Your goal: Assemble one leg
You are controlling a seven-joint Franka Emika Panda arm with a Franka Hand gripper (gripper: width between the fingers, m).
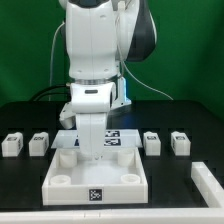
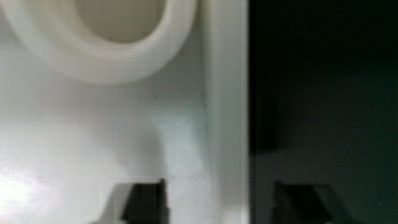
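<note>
Four legs, small white blocks with marker tags, stand in a row on the black table: two at the exterior view's left (image 1: 12, 144) (image 1: 38, 143) and two at its right (image 1: 152, 143) (image 1: 180, 142). My gripper (image 1: 92, 153) is down at the back edge of the large white square top (image 1: 120, 180), far from every leg. In the wrist view my gripper (image 2: 217, 202) is open. One finger (image 2: 143, 200) is over the white top (image 2: 107, 140) and the other over the black table, with the top's edge between them. A round socket (image 2: 116, 40) lies close ahead. No leg shows in the wrist view.
The marker board (image 1: 124, 133) lies behind the square top, partly hidden by the arm. A white angled piece (image 1: 206, 181) sits at the exterior view's lower right. Cables hang behind the arm.
</note>
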